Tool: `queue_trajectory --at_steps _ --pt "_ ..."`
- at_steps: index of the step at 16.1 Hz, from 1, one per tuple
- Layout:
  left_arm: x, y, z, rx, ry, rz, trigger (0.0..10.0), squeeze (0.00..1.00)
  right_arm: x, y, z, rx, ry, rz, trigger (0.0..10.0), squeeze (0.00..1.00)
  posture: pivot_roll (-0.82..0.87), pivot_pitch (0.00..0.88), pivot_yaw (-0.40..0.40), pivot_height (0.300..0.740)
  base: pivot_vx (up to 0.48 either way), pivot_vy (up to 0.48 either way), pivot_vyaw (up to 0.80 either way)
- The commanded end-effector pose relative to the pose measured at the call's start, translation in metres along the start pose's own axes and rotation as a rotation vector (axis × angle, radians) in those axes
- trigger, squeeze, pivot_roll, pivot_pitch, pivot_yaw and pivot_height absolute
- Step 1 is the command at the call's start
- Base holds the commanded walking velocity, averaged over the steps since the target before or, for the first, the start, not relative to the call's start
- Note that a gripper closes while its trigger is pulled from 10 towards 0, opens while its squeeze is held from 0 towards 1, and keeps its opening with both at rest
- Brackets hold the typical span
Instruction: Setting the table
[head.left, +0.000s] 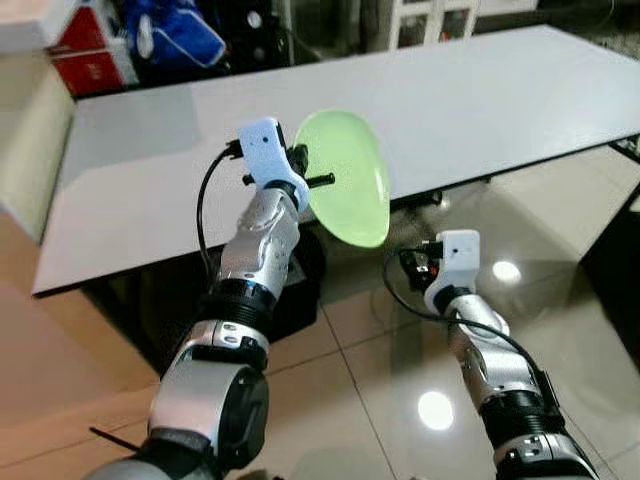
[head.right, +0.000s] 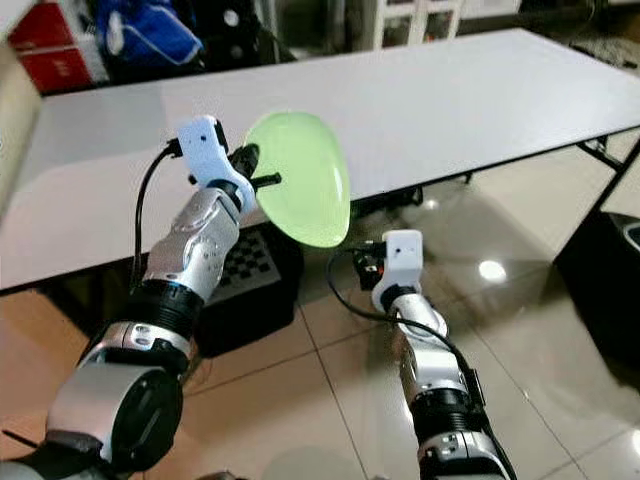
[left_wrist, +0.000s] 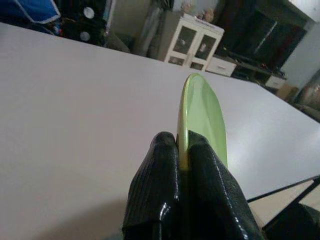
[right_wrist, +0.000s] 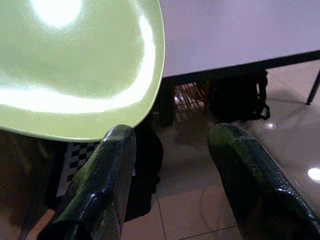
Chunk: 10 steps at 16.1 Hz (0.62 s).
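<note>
Glossy beige tiled floor (head.left: 560, 330) under a long white rectangular worktop (head.left: 450, 110), bare surface, running diagonally across the room.

Pale green, smooth round plate (head.left: 347, 176) held in the air at the near edge of the worktop, tilted steeply on its edge, partly over the worktop and partly past the edge, over the floor. Not touching the surface.

Left hand (left_wrist: 182, 162) raised to the worktop edge, its two black fingers (left_wrist: 155, 190) clenched tight on the plate's rim; left wrist view shows the rim pinched between them, plate seen edge-on against the white top.

Right hand (right_wrist: 170, 175) lower, in front of the worktop and over the floor, just below and to the right of the plate. Its fingers (right_wrist: 107, 175) spread apart, holding nothing; plate's upper face close above their tips, no contact visible.

Beneath the worktop: a dark box with a black-and-white checkered panel (head.right: 245, 262), plus a black bag (right_wrist: 240, 100) on the floor. Beyond the far side: a blue bag (head.left: 175, 35), red boxes (head.left: 90, 50), a white glass-doored cabinet (left_wrist: 195, 42).
</note>
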<state>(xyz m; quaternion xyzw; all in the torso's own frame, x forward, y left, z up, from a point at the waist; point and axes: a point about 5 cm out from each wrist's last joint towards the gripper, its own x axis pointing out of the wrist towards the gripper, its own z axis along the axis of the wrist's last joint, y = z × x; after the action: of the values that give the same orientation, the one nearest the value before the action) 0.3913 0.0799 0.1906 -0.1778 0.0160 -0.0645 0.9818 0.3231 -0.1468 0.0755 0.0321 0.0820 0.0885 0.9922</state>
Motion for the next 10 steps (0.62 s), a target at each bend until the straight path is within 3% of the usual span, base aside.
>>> queue_trajectory --at_steps 1,10 --pt "0.0019 -0.0043 0.0170 0.004 -0.074 -0.018 0.0 0.00 0.0010 0.0017 0.0023 -0.001 -0.005 0.004 10.0 0.00 -0.06 0.000 0.055 0.740 0.480 0.000 0.00" --pt "0.0032 -0.0004 0.0136 0.029 -0.056 -0.001 0.0 0.00 -0.0009 0.0017 0.0006 -0.001 -0.004 0.003 10.0 0.00 -0.06 0.000 0.059 0.740 0.480 0.000 0.00"
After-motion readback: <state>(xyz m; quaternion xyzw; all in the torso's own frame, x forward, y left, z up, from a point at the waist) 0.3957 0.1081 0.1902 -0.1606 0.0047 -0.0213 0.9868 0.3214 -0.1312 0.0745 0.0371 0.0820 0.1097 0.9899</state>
